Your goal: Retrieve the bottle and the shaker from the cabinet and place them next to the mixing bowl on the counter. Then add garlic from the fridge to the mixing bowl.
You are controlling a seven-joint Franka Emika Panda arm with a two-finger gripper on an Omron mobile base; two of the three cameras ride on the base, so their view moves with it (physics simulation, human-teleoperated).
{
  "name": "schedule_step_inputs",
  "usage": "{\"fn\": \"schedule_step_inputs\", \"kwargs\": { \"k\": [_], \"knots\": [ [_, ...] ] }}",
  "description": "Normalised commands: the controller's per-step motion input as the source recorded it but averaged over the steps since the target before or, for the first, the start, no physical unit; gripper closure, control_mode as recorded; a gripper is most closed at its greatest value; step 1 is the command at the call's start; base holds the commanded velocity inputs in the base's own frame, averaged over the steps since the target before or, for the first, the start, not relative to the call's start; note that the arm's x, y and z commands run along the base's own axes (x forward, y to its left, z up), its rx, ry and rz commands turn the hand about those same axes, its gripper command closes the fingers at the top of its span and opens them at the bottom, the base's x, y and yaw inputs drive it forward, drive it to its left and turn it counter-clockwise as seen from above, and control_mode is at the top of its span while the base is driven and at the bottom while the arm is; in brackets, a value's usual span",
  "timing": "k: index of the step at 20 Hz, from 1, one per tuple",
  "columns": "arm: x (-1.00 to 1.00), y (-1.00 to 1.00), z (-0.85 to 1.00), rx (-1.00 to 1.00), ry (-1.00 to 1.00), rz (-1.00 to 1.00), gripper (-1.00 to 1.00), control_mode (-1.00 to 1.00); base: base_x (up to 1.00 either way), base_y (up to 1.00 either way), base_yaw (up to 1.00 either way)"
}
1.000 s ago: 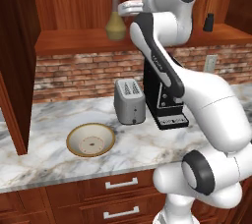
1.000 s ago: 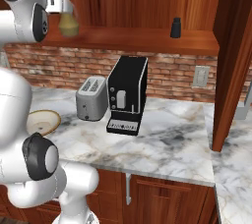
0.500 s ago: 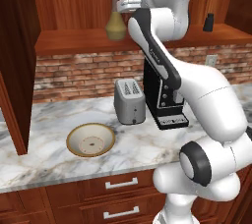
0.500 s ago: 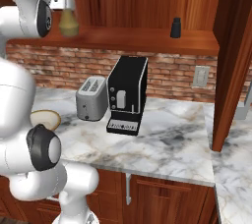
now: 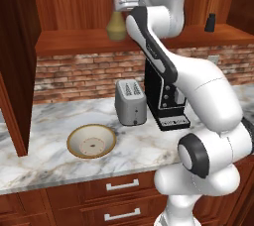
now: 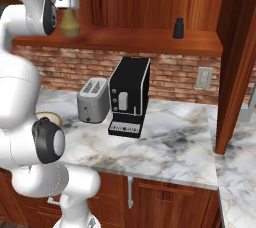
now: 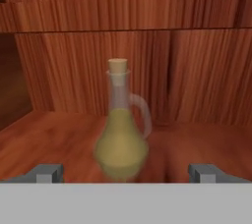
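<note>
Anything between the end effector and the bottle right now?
Nothing. In the hand view only bare cabinet shelf lies between the open end effector and the bottle, which stands centred ahead of the fingertips.

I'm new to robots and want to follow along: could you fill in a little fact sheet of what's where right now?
bottle: upright on the cabinet shelf, corked
gripper: open, facing the bottle, not gripping it
shaker: on the same shelf, far from the bottle
mixing bowl: on the counter, nothing in it
toaster: on the counter beside a black coffee machine
</note>
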Motion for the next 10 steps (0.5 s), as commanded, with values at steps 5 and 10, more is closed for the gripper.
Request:
{"fn": "schedule_step_inputs", "kwargs": {
  "k": [5,10],
  "knots": [
    [0.30,0.09,0.00,0.00,0.00,0.00,-1.00,-1.00,0.00,0.00,0.00],
    [0.35,0.13,0.00,0.00,0.00,0.00,-1.00,-1.00,0.00,0.00,0.00]
  ]
}}
